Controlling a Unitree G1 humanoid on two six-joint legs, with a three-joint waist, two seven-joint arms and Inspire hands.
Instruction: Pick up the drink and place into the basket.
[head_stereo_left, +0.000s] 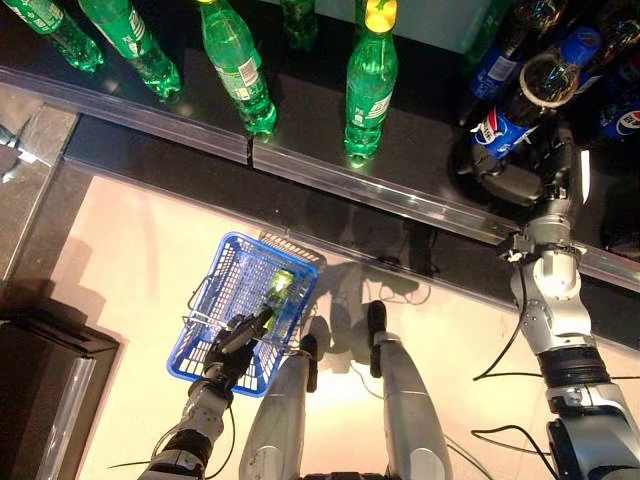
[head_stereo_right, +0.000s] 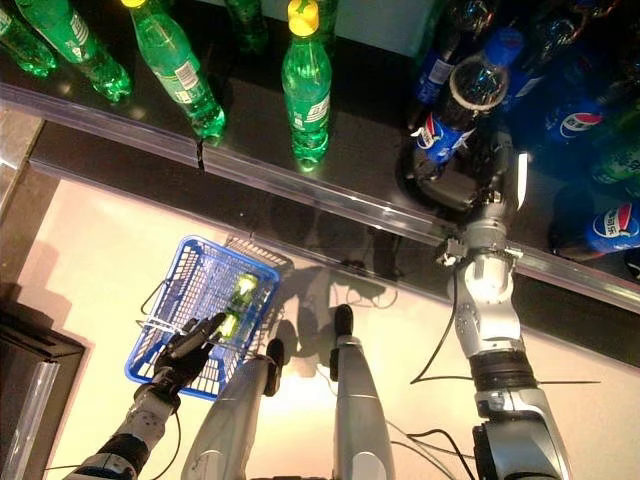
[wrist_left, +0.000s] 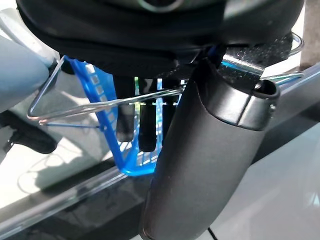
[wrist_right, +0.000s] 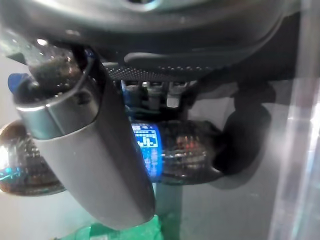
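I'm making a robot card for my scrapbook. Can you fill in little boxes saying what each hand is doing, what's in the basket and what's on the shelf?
Left hand: curled round the wire handle of the blue basket, holding it over the floor.
Right hand: up at the shelf, open round a dark cola bottle.
In the basket: one green bottle, lying down.
On the shelf: more green bottles and blue-labelled cola bottles.

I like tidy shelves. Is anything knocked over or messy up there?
Nothing looks spilled or broken. The green bottles stand on the shelf, and the right hand is open round a dark cola bottle.
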